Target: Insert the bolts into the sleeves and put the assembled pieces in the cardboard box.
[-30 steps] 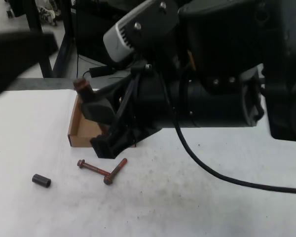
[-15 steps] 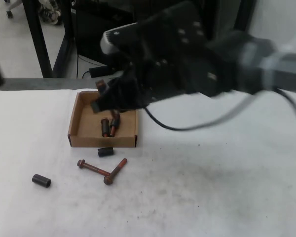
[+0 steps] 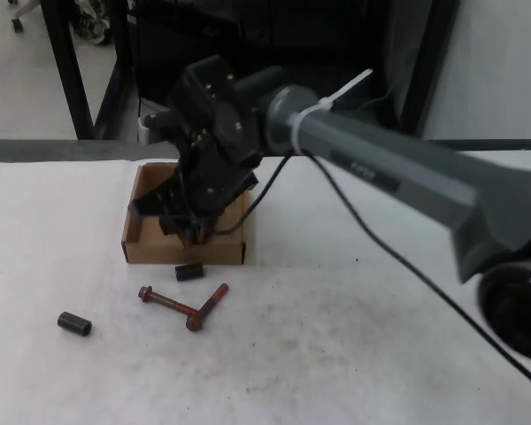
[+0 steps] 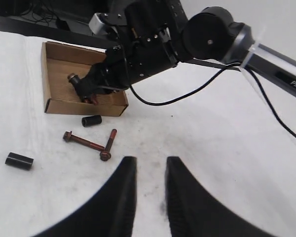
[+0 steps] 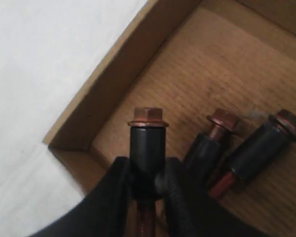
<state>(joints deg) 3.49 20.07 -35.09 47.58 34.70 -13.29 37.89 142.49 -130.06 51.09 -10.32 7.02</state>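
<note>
Change: 1.0 s ago the right arm sat close to the lens and blocked most of the high view. By 0.5 s ago it was above the back of the cardboard box [image 3: 159, 253]. The right gripper [image 3: 188, 230] has now come down inside the walls. The loose parts on the bench [image 3: 354, 354] have not moved.

Right gripper [image 5: 147, 178]: fingers pinch the black sleeve of an assembled piece [image 5: 147, 140], held low over the box floor near one corner, not yet released. It has a smooth dark cylindrical sleeve and a rusty copper-brown bolt with a hex head on a flange.

Two more assembled pieces [image 5: 209, 148] [image 5: 259, 148] lie side by side on the floor, same look. The box is brown corrugated card with a finely ribbed floor and raw cut edges.

Left gripper [image 4: 150, 163]: glossy black curved fingers a little apart, nothing between them, over white bench.

Outside the box, high view: a loose sleeve [image 3: 189, 272] just at its 6 o'clock and two bare bolts [image 3: 166, 301] [image 3: 209, 305] farther at 6, one's tip meeting the other's head in a V. A second sleeve [image 3: 74, 324] is off at 8 o'clock. The bench is white, scuffed with grey smudges.
</note>
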